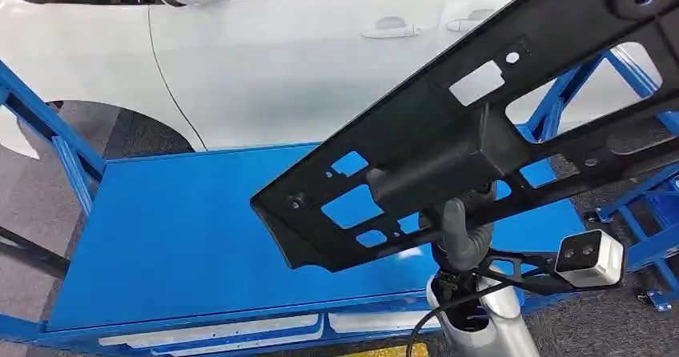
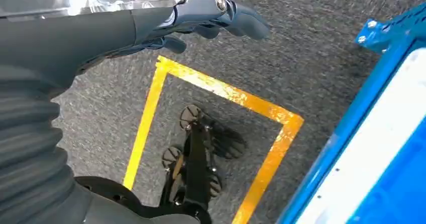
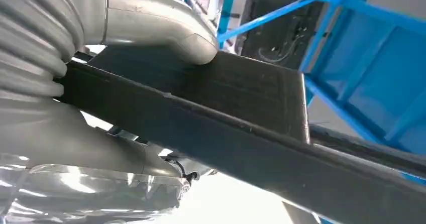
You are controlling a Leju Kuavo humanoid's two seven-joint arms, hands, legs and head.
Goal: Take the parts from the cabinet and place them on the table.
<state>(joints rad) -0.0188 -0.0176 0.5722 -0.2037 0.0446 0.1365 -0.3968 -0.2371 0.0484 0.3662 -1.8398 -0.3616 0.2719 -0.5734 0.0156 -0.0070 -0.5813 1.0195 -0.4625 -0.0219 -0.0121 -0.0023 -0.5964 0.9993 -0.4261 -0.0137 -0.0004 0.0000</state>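
Right hand (image 1: 463, 241) fingers clamped on part (image 1: 480, 125), held tilted above surface (image 1: 176, 237), not touching. Left hand (image 2: 201, 18) hangs over floor, fingers loosely apart, holding nothing. Retrieval from cabinet judged done; placement on surface remains.

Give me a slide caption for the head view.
Right hand holds a long black perforated panel above the blue table, white car behind.
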